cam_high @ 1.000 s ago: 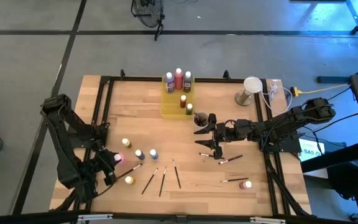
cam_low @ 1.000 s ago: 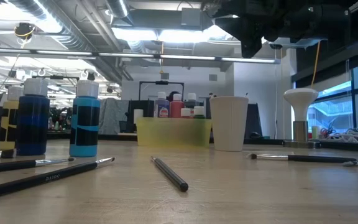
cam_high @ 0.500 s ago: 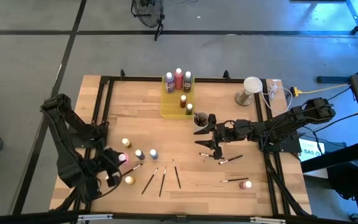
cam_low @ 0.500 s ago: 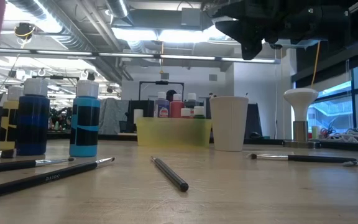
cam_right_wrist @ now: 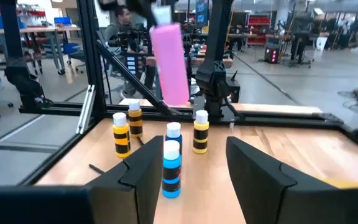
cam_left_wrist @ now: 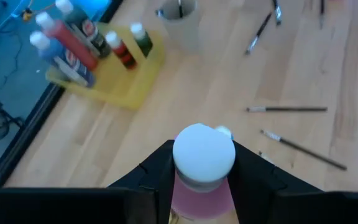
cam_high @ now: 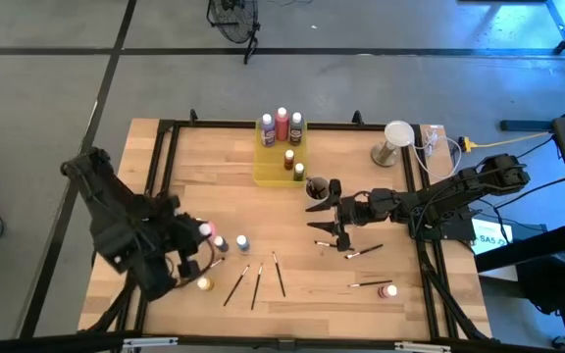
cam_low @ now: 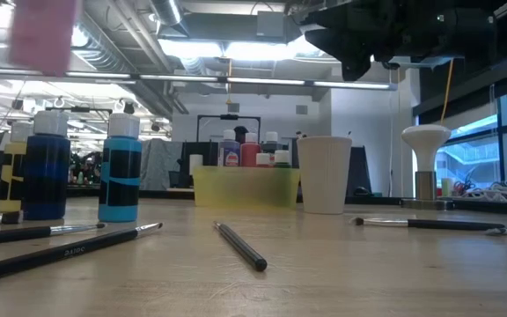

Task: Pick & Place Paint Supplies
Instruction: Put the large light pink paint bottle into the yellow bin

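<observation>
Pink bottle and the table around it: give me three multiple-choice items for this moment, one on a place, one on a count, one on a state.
1. Where is the pink bottle?
A. standing in the yellow tray
B. lifted above the table in the left tool
C. lying beside the white cup

2. How many bottles stand in the yellow tray?
A. two
B. five
C. eight

3. What state is the right tool in?
A. open, holding nothing
B. shut on a brush
C. shut on a blue bottle

Answers:
1 B: the left wrist view shows the left tool clamped on the bottle's sides, and the right wrist view shows it in the air.
2 B: the high view shows three at the tray's far end and two nearer.
3 A: the right tool shows a clear gap between its fingers, hovering near the white cup.
</observation>
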